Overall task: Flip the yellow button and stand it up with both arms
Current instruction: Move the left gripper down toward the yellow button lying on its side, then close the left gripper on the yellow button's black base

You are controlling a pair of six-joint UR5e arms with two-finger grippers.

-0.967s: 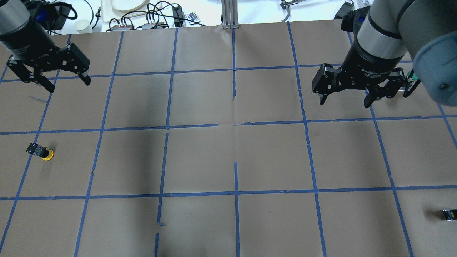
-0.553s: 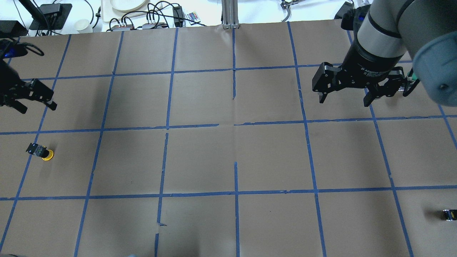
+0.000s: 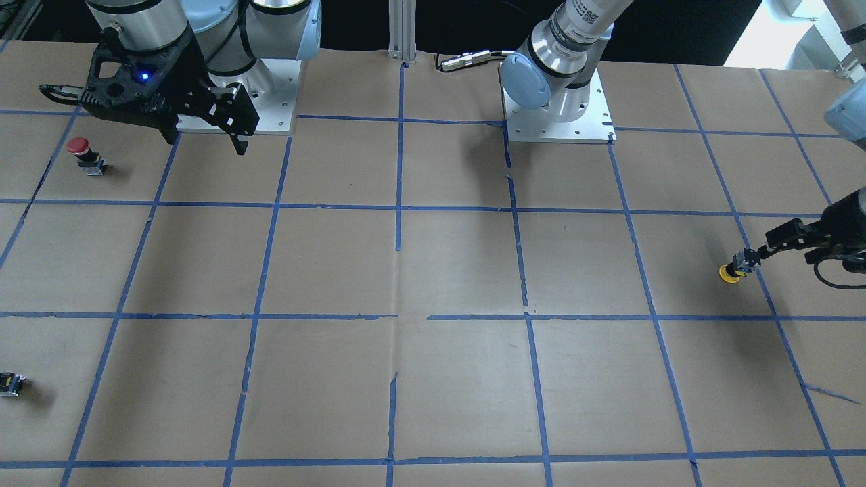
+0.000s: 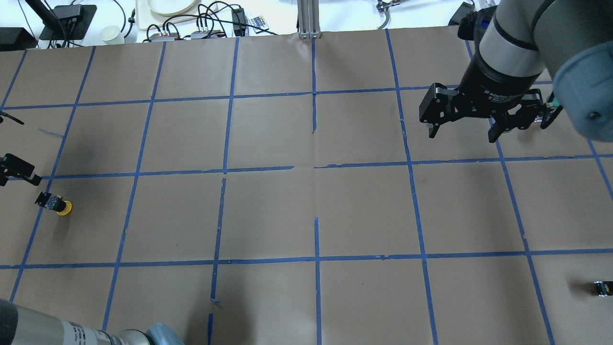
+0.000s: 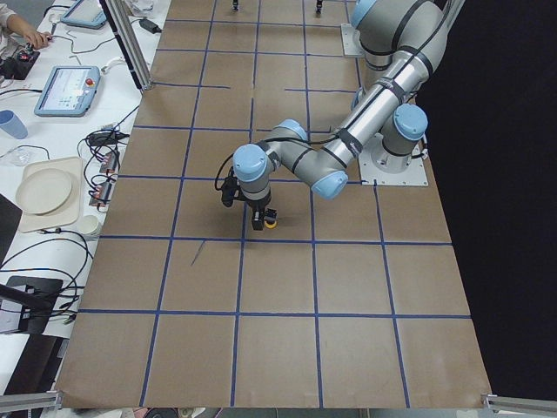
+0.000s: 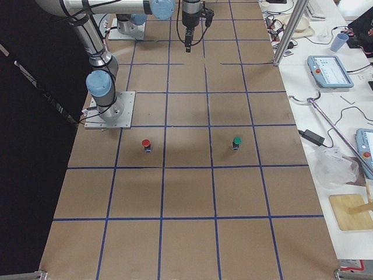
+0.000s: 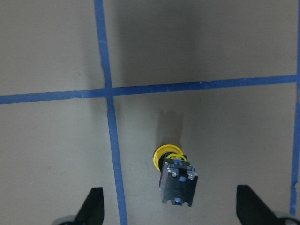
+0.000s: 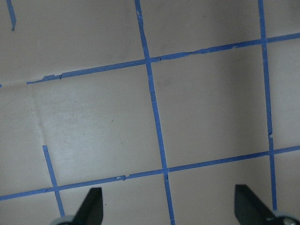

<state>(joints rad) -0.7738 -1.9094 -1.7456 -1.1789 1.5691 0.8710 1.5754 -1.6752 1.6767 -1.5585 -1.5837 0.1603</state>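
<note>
Two robot arms are present, one left arm and one right arm, carrying two grippers: the left gripper and the right gripper. There are three capped buttons: one yellow button, one red button and one green button.

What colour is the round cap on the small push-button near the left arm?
Yellow; the yellow button shows best in the left wrist view.

A robotics lab: robot arms are standing on bolted base plates, blue tape is gridding the paper-covered table, and a teach pendant and cables are lying on the bench at upper left.
</note>
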